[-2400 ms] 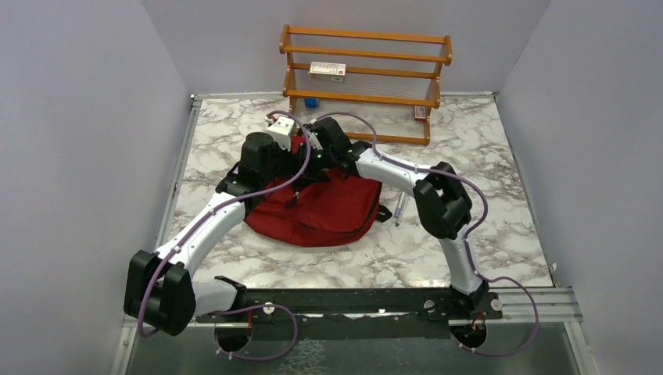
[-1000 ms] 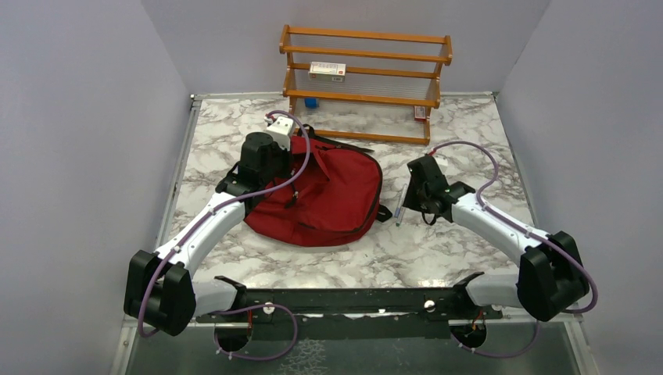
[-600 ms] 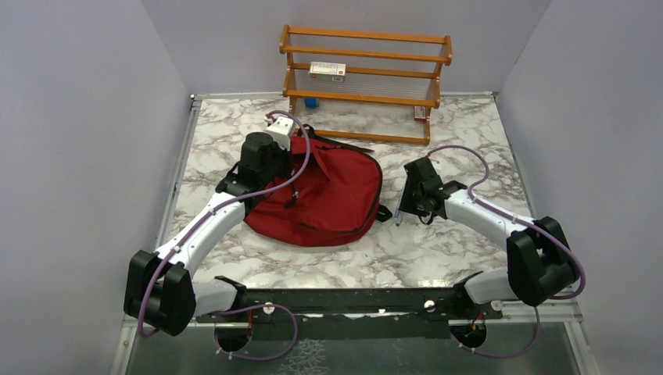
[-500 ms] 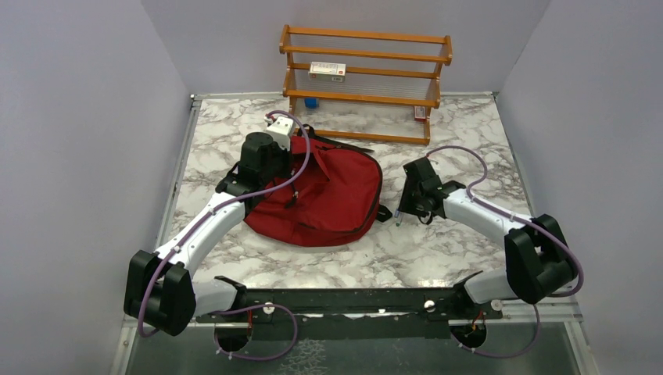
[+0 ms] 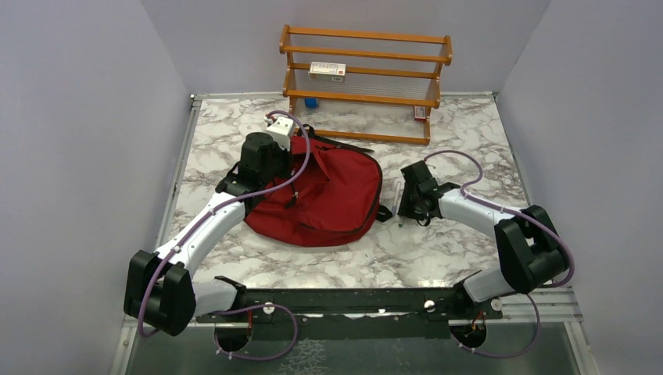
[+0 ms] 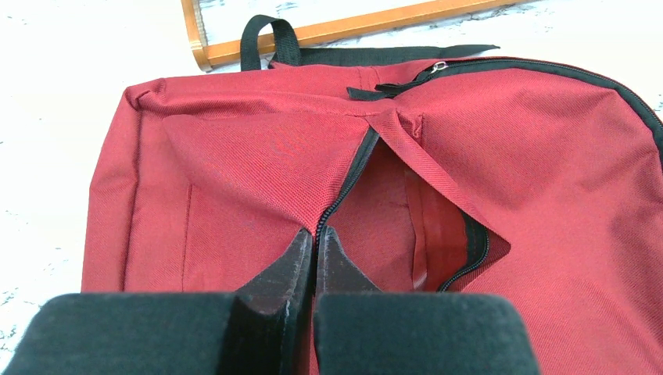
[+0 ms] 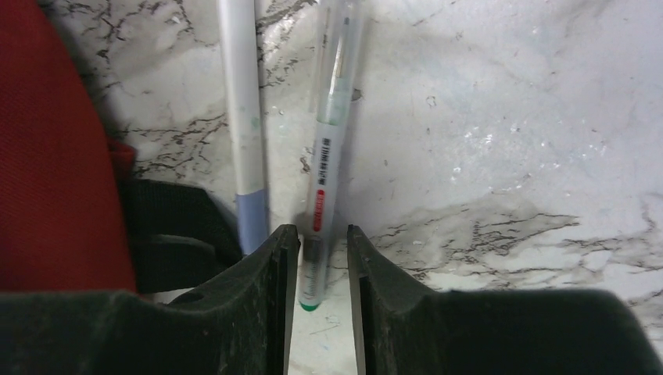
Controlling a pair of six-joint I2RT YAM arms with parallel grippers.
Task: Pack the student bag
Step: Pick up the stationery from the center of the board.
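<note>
1. A large dark-red soft fabric backpack (image 5: 328,199) lies slumped in the middle of the white marble table (image 5: 469,133).
2. The left hand (image 6: 316,236) is clenched on its zipper edge, tenting the limp cloth.
3. The right hand (image 7: 319,234), released, straddles a clear plastic pen (image 7: 330,148) just right of the backpack.
4. The backpack looks light and floppy; the zipper hem seems the firmest hold.

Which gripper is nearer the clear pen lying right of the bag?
Right. The right gripper straddles the clear pen with open fingers; the left gripper is across the student bag, pinching its zipper edge.
</note>
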